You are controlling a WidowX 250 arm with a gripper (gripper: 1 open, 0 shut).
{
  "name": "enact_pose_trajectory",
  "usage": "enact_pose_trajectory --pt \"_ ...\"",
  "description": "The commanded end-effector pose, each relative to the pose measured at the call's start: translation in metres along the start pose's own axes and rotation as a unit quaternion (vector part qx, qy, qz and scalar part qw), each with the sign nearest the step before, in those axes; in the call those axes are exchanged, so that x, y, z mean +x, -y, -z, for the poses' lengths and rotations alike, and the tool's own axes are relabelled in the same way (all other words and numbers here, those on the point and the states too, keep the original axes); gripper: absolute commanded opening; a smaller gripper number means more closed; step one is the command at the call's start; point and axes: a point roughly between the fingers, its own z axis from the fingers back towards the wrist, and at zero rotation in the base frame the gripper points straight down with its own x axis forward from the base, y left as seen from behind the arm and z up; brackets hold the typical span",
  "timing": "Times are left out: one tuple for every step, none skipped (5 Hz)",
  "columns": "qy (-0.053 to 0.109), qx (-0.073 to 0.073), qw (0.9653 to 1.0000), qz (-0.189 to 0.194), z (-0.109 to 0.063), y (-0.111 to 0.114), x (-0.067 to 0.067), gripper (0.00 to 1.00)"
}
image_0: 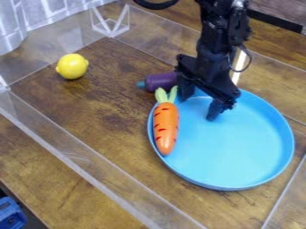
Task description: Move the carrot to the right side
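Observation:
The orange carrot point(164, 125) lies on the left rim of a blue plate point(245, 152), its green top pointing away from me. My black gripper point(199, 105) hangs open just right of the carrot's leafy end, fingers pointing down over the plate's back edge. Nothing sits between the fingers point(216, 111). Part of the purple eggplant point(157, 84) is hidden behind the gripper.
A yellow lemon point(72, 65) rests on the wooden table at the left. A clear plastic wall point(72, 143) borders the table's left and front sides, with a clear stand point(110, 20) at the back.

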Motion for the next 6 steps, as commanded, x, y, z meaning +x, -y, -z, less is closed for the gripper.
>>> enact_pose_trajectory --pt "-0.005 0.010 0.9993 -0.035 -0.007 -0.025 -0.004 1.00" --pt "-0.013 0.013 0.9979 -0.062 -0.005 -0.035 -0.004 1.00" --pt "-0.018 0.016 0.9957 -0.089 -0.007 -0.043 -0.001 1.00" --pt "-0.019 0.014 0.9955 -0.092 0.002 -0.037 -0.001 1.00" --pt "-0.017 0.012 0.9954 -0.093 0.009 -0.028 -0.002 1.00" --pt "-0.013 0.008 0.9961 -0.087 0.006 -0.016 -0.002 1.00"
